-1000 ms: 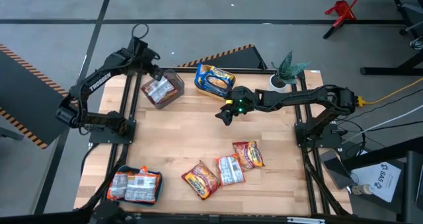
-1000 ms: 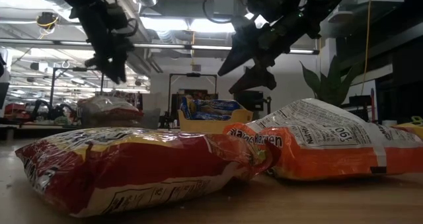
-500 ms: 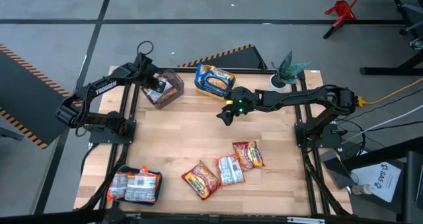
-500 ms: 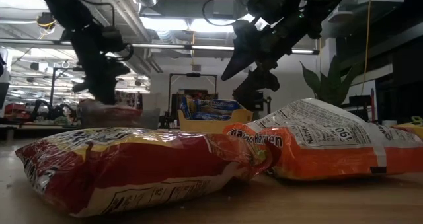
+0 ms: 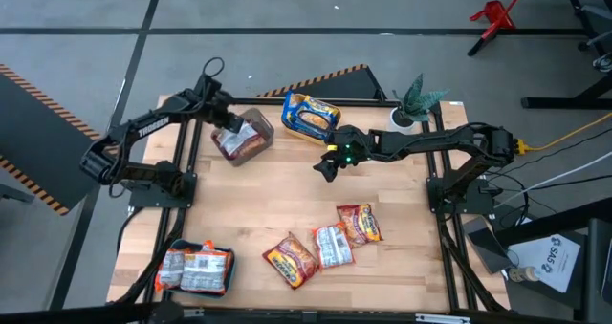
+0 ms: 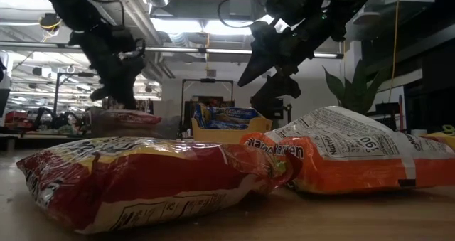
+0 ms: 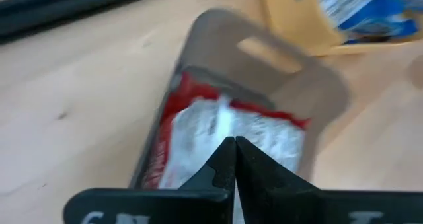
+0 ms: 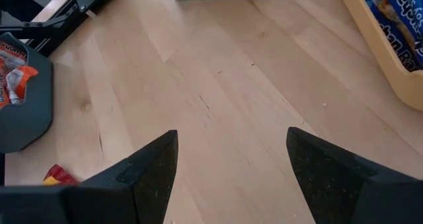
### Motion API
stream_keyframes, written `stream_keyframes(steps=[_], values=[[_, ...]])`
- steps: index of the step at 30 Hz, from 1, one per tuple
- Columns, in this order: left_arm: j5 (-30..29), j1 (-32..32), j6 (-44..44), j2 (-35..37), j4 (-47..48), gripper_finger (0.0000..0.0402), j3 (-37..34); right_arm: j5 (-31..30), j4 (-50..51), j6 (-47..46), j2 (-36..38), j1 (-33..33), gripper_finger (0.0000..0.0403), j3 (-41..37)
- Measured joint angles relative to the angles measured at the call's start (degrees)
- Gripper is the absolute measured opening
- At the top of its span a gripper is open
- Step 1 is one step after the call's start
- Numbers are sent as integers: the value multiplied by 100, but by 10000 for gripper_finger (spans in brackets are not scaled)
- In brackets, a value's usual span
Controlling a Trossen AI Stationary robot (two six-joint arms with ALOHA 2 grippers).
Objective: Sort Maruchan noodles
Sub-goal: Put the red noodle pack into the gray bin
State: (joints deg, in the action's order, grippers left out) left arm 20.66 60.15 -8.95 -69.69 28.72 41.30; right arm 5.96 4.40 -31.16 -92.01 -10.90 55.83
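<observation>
Overhead, left tool (image 5: 228,123) above grey bin (image 5: 251,145)

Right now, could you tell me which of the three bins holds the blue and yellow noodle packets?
The yellow bin at the back middle of the table holds them. The grey bin under the left gripper holds a red-and-white packet, and the teal bin at the front left corner holds orange-and-white ones.

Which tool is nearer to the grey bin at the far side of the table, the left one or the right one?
The left. The left tool, shut, is over the grey bin; the right tool, open, hangs apart from it above bare wood near the table's middle.
</observation>
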Motion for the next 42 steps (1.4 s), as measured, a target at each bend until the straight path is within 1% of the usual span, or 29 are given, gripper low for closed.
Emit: stream_keyframes(steps=[3, 5, 8, 11, 14, 16, 18, 21, 27, 29, 33, 35, 37, 39, 40, 42], values=[[224, -119, -10, 0, 49, 1, 233, 0, 0, 0, 0, 0, 269, 0], [197, -327, -10, 8, 29, 1, 277, 0, 2, 0, 0, 0, 269, 0], [-105, -793, -104, 4, 14, 1, 167, 0, 4, 0, 0, 0, 269, 0], [-527, -1235, -137, 4, -126, 1, -19, 1, 4, 0, 0, 0, 269, 0], [-975, -1536, -292, 4, -302, 1, -352, 1, 4, 0, 0, 0, 269, 0], [-1068, -1653, -474, 4, -540, 0, -600, 2, 4, 0, 0, 0, 269, 0], [-980, -1700, -669, 7, -677, 0, -739, 14, 4, 0, 0, -2, 269, 0], [-687, -1749, -799, 4, -636, 0, -712, 41, 4, 0, 0, 0, 269, 0], [-189, -1944, -1023, 56, -483, 0, -107, 69, 7, -2, 0, -2, 269, 0], [-268, -2007, -977, 143, -425, 0, 145, 104, 4, -7, 0, -1, 269, 0], [-1060, -2059, -848, 303, -386, 0, 277, 135, 27, -42, 0, 0, 269, 0], [-1035, -2025, -893, 308, -403, 0, 257, 274, 111, -130, 0, 0, 269, 0], [-526, -2093, -900, 306, -477, 0, 223, 337, 391, -205, 0, 0, 269, 0], [-34, -2321, -1099, 306, -749, 0, 222, 358, 861, -203, 0, 0, 269, 0], [28, -2494, -1295, 306, -927, 0, 222, 360, 1151, -194, 0, 2, 269, 0], [-138, -2878, -1744, 306, -1322, 0, 222, 337, 1759, -151, 0, 2, 269, 0]])
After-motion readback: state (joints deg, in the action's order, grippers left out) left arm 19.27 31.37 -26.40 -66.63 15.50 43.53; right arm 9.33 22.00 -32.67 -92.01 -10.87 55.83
